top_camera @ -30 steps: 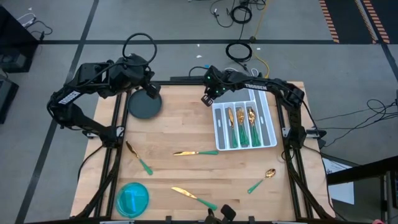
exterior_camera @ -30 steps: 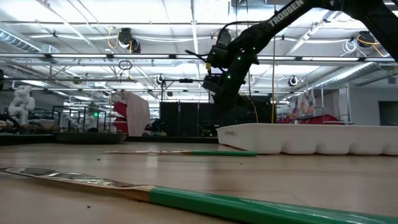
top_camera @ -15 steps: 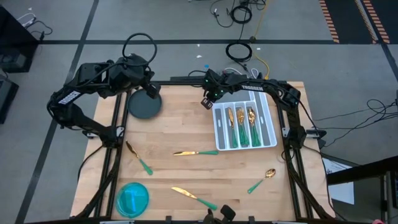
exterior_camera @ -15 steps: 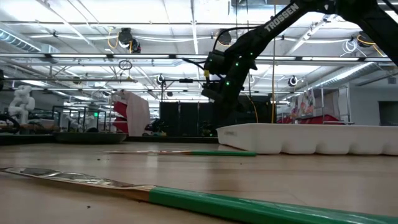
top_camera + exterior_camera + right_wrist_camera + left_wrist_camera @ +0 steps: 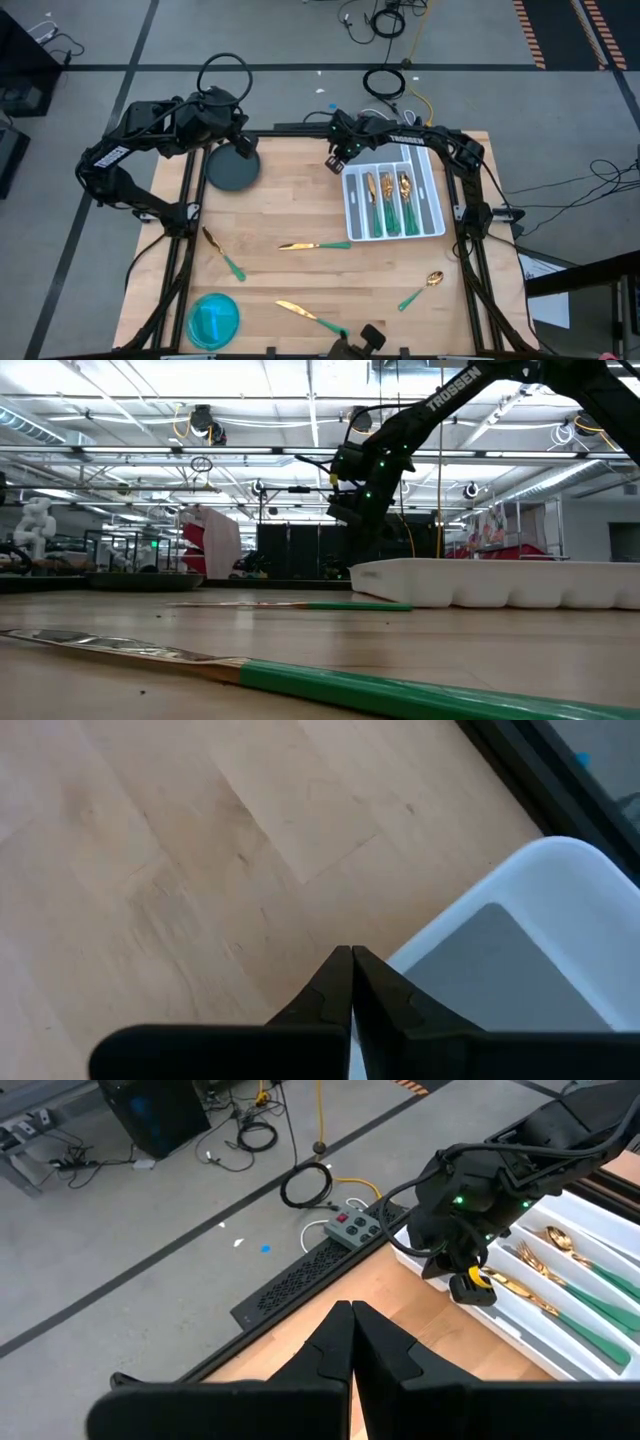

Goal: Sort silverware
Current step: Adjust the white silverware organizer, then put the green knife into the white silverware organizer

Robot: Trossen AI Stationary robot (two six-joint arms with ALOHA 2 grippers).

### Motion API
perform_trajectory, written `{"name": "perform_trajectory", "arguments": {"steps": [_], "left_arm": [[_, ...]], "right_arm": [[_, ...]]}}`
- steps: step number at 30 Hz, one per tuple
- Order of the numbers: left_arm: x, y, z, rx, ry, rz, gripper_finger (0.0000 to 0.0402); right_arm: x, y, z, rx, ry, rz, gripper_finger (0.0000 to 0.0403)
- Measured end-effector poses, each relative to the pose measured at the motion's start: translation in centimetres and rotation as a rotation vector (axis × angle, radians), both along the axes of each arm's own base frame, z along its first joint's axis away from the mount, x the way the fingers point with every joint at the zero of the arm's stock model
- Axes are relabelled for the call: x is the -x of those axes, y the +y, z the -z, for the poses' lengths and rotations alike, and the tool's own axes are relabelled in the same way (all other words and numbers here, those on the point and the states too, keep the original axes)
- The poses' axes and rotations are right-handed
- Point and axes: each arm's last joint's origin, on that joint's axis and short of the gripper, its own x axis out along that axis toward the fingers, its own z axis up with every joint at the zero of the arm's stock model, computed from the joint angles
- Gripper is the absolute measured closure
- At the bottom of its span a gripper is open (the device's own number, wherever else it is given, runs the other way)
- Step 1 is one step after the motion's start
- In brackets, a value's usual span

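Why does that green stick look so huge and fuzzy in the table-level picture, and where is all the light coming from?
In the low view, the green-handled knife lies right by the lens, so it looms large and soft; farther back the white tray looks crisper, and bright ceiling strip lights wash out the top. In the high view, lighting is even, with only soft shadows on the wooden table.
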Motion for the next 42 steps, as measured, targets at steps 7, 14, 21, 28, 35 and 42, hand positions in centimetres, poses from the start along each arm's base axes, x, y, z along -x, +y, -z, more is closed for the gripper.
{"name": "perform_trajectory", "arguments": {"steps": [7,14,21,28,35,42], "left_arm": [[0.0,0.0,0.0,0.000,0.001,0.000,0.0394],[0.0,0.0,0.0,0.000,0.000,0.000,0.0394],[-0.2,0.0,0.3,0.001,0.017,0.024,0.0394],[-2.2,-0.6,5.1,0.155,0.243,0.277,0.0381],[-3.6,-4.2,13.5,0.316,0.588,0.587,0.0350],[-2.9,-9.1,20.9,0.539,0.755,0.864,0.0313]], "right_arm": [[0.5,-0.6,0.0,0.021,0.027,0.025,0.0402],[0.1,-0.1,-0.1,0.030,0.014,-0.032,0.0403],[-0.7,2.3,-5.5,0.139,-0.172,-0.150,0.0403],[3.0,6.9,-15.3,0.321,-0.321,-0.317,0.0403],[11.3,12.0,-22.4,0.408,-0.326,-0.451,0.0403],[17.2,14.6,-24.4,0.366,-0.287,-0.450,0.0357]]}}
